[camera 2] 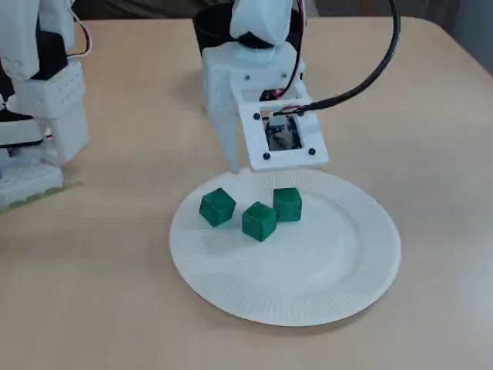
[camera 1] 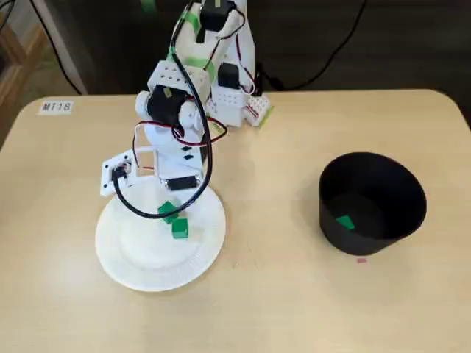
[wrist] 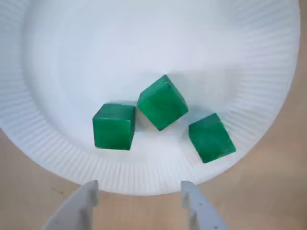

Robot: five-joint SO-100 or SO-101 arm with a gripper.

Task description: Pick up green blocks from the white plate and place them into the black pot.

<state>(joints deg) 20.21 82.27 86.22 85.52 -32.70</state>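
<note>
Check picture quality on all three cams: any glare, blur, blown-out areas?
Wrist view: plate bluish, washed out toward the top; blocks fairly sharp; gripper tips soft. In a fixed view, soft overall, plate almost featureless, pot dark inside though the block in the pot shows. In a fixed view, even light, plate ribs crisp, faint shadows under blocks.
</note>
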